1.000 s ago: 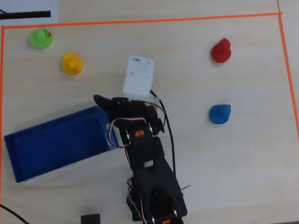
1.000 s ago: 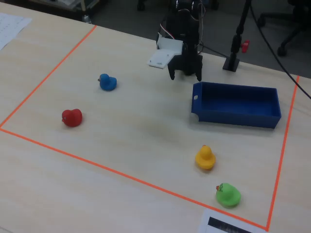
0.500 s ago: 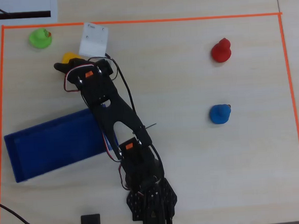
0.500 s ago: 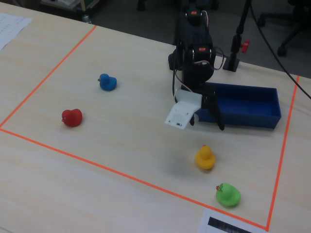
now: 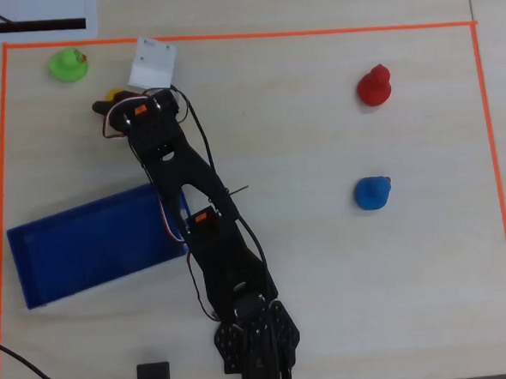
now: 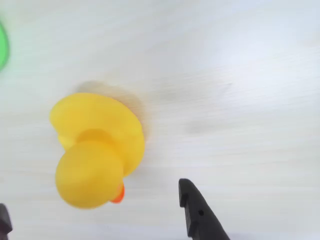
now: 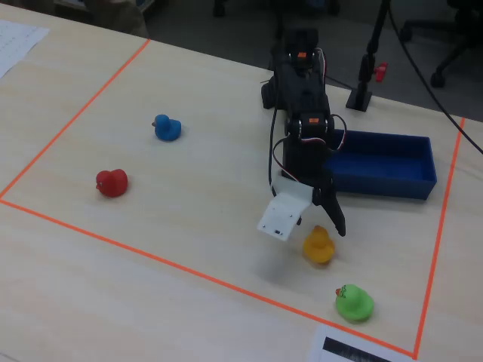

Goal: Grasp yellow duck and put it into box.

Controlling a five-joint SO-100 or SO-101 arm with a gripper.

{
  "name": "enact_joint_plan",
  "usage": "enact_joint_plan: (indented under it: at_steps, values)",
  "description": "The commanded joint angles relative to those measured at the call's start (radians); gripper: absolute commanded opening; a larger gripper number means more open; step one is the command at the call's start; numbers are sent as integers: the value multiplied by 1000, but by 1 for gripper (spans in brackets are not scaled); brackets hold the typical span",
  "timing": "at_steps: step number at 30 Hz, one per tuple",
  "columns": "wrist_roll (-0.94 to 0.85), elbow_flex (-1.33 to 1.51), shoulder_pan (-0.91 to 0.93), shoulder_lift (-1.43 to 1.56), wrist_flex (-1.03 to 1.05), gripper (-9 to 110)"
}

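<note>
The yellow duck (image 6: pixel 95 155) stands on the table with its orange beak toward the bottom of the wrist view. My gripper (image 6: pixel 94 200) is open, with one black fingertip (image 6: pixel 186 190) to the duck's right and the other at the left edge, neither touching it. In the fixed view the gripper (image 7: pixel 321 222) hovers just above the duck (image 7: pixel 318 246). In the overhead view the arm hides most of the duck (image 5: pixel 114 95). The blue box (image 5: pixel 95 276) lies empty at the left, and beside the arm in the fixed view (image 7: pixel 392 185).
A green duck (image 5: pixel 67 64) sits close to the yellow one, also in the fixed view (image 7: pixel 353 302). A red duck (image 5: pixel 374 86) and a blue duck (image 5: pixel 373 192) stand far off. Orange tape (image 5: pixel 226 37) frames the work area.
</note>
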Motion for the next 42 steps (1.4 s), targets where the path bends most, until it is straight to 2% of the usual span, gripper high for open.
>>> enact_joint_plan:
  at_steps: [1, 7, 8, 11, 16, 19, 26, 29, 33, 36, 42]
  values:
    - [23, -95, -17, -20, -35, 41]
    - [60, -112, -31, -67, -103, 33]
    - [61, -118, -31, -75, -110, 28]
    - [89, -138, -28, -97, -127, 0]
    - [100, -129, -8, -2, -17, 0]
    - [92, -48, 34, 247, 58, 0]
    - [49, 195, 127, 986, 390, 0]
    - [57, 334, 135, 1187, 500, 0]
    - [94, 586, 118, 1321, 531, 0]
    - [133, 707, 44, 1327, 554, 0]
    - [265, 798, -281, 1278, 600, 0]
